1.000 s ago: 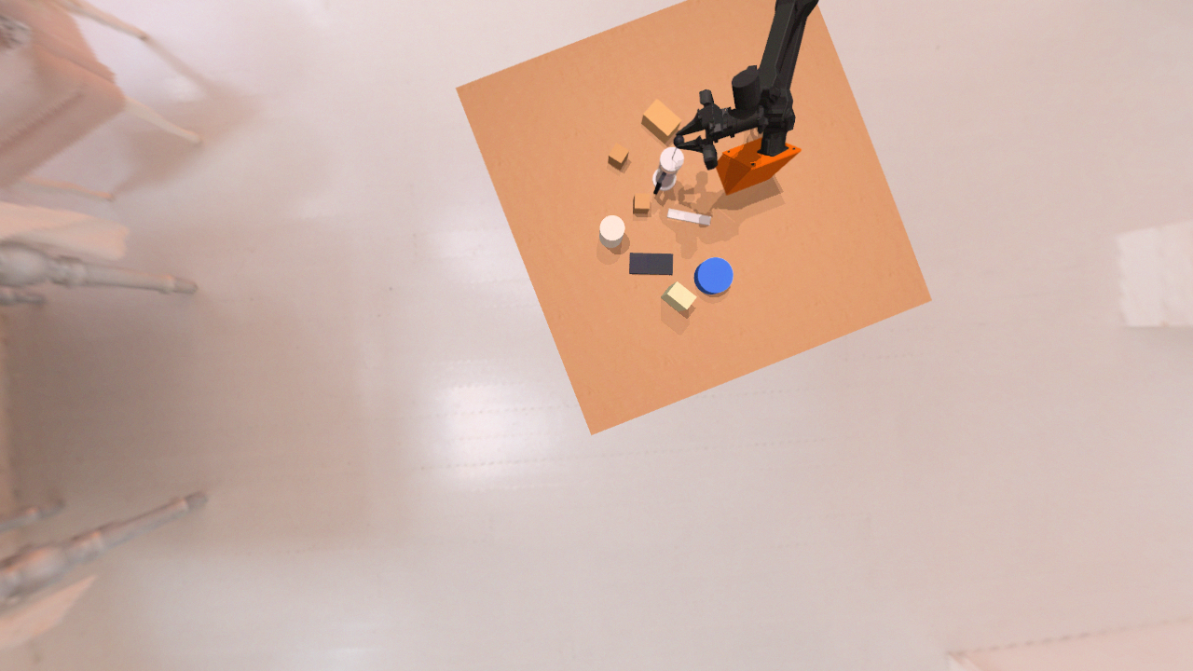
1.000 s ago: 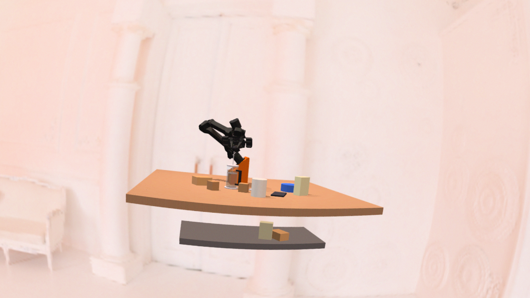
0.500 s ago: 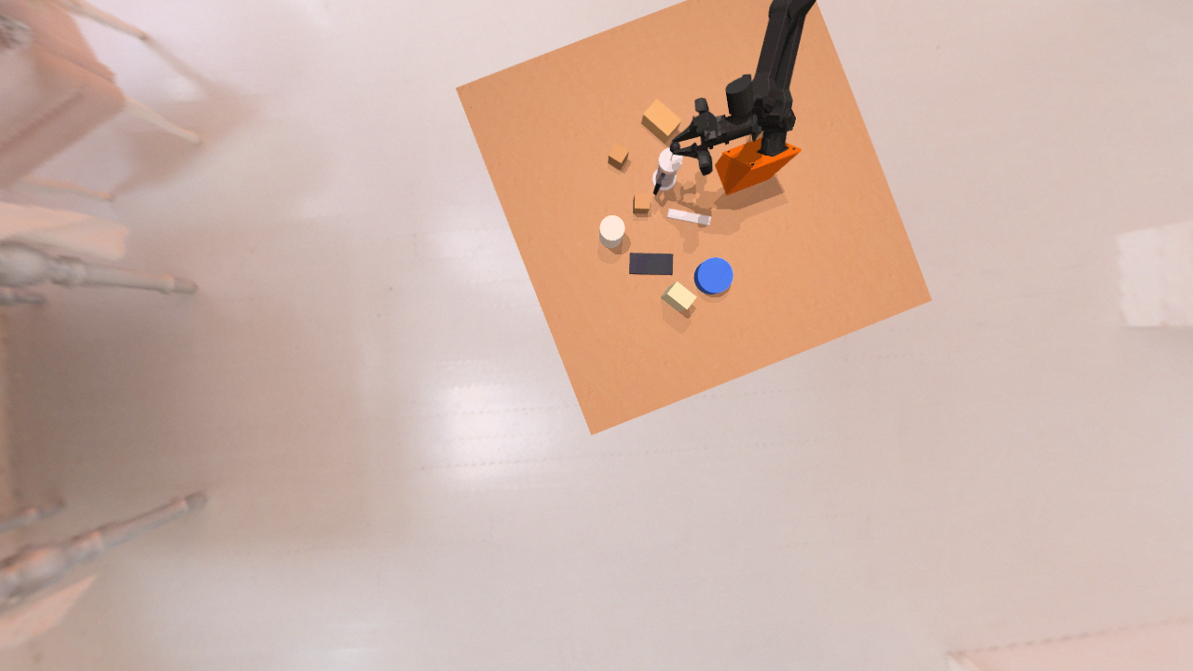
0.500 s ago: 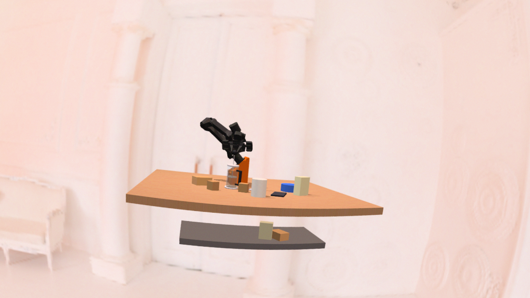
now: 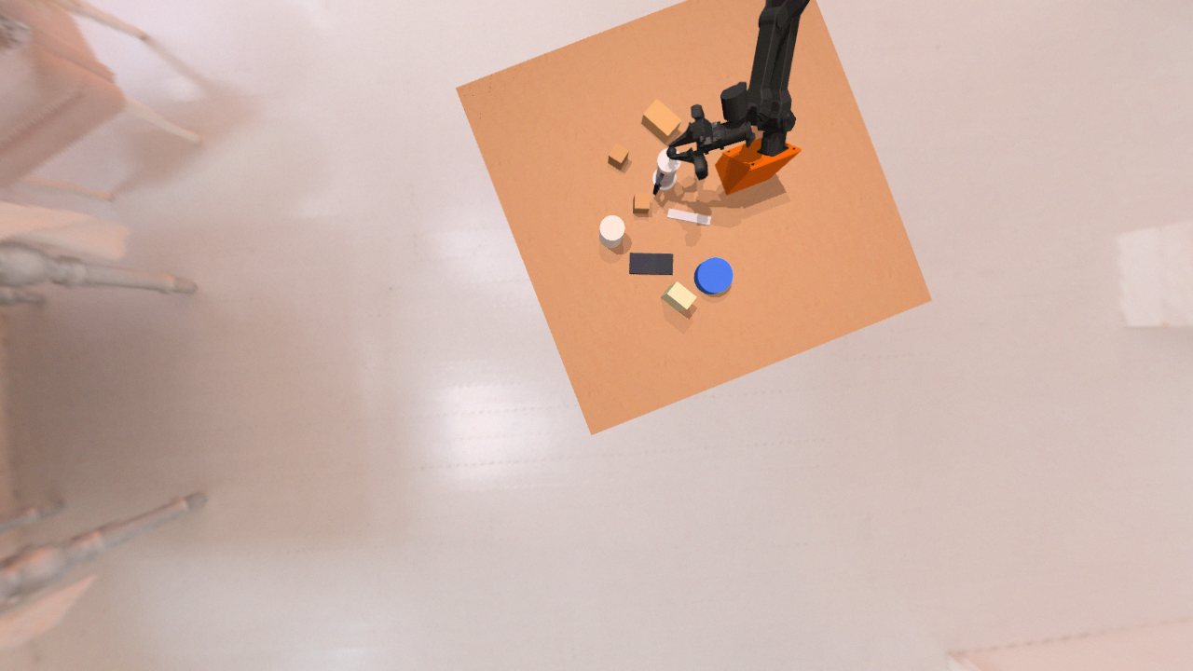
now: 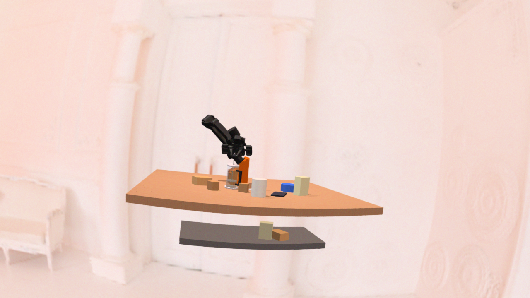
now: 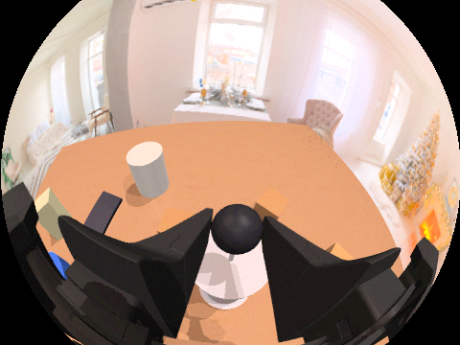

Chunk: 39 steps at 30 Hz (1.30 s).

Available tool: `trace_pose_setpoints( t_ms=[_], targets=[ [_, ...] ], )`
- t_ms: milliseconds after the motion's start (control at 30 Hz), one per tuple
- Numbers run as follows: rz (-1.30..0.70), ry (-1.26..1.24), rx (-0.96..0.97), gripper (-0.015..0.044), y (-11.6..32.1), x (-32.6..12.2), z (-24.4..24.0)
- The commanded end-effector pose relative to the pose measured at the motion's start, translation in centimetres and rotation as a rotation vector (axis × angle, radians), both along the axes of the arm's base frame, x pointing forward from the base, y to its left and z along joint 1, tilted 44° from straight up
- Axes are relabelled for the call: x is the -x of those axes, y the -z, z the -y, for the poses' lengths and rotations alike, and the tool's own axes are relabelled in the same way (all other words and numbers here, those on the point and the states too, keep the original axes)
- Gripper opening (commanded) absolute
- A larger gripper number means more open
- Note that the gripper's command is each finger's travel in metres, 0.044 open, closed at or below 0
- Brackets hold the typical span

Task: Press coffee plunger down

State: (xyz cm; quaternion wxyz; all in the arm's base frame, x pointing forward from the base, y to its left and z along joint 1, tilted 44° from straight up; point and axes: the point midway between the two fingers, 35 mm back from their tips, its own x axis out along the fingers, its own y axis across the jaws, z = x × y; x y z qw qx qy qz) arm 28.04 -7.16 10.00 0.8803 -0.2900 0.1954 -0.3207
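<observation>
The coffee press [image 5: 665, 170] [image 6: 231, 177] [image 7: 235, 273] stands upright on the table [image 5: 750, 334] [image 6: 177, 202] [image 7: 230, 144], with a white lid, a clear body and a black handle. My gripper [image 5: 672, 151] [image 6: 234, 155] [image 7: 238, 218] is shut on the round black plunger knob [image 7: 237, 235], one finger on each side. The knob is above the lid, and a short piece of thin rod shows between them. The fingers hide part of the lid in the wrist view. The plunger's lower end cannot be made out clearly.
Brown blocks [image 5: 661, 119] [image 5: 618, 156] [image 5: 640, 203] stand around the press. A white bar [image 5: 688, 216], a white cylinder [image 5: 612, 229] [image 6: 258, 188] [image 7: 150, 174], a dark slab [image 5: 651, 263], a blue disc [image 5: 714, 275] and a cream block [image 5: 680, 296] [image 6: 301, 186] are farther off.
</observation>
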Motion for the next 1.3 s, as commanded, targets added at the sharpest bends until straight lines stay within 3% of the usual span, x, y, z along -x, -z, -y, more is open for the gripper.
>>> trace_pose_setpoints(
  t_ms=[0,1267],
  targets=[
    [-0.041,0.007,0.010,0.0120,1.30,0.46,0.90],
    [-0.019,-0.002,0.009,0.0120,1.11,-0.47,1.34]
  ],
)
